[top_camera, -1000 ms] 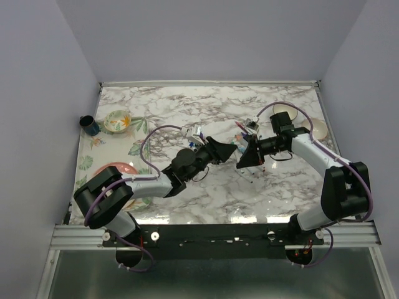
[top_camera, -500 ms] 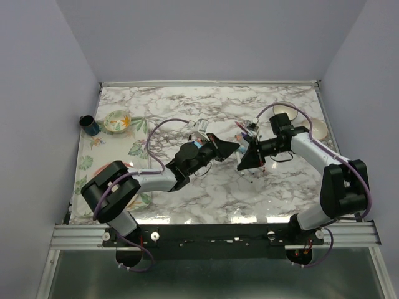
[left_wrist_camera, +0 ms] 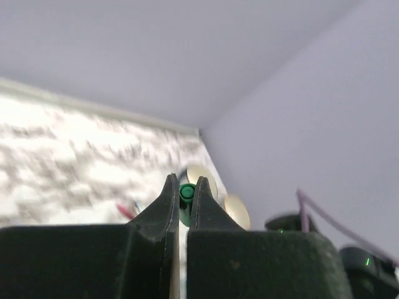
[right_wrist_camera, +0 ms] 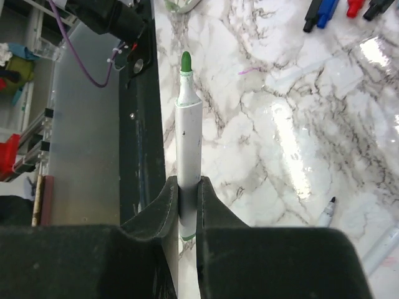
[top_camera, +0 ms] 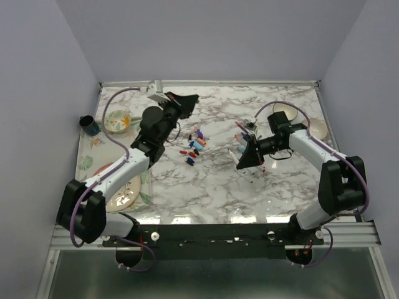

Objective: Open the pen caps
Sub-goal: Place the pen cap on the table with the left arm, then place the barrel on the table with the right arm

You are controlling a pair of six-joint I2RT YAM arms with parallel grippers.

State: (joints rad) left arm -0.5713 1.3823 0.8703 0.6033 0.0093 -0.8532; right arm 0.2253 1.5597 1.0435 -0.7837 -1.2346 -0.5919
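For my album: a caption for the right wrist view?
Right pincer grips an uncapped, green-tipped pen above the marble table.

Stretches the left arm (top_camera: 124, 168) far back and up, left hand (top_camera: 194, 98) pinched shut. Bends the right arm (top_camera: 312, 149) inward, right hand (top_camera: 239, 166) squeezed tight.

Pen caps (top_camera: 194, 146): roughly ten in one loose cluster, exact count unresolved, plus one separate green cap (left_wrist_camera: 186, 193). Uncapped green-tipped pen (right_wrist_camera: 187, 149): one. Floral bowl (top_camera: 117, 121): one. Cream bowls (top_camera: 319, 128): two. Cup (top_camera: 88, 124): one.
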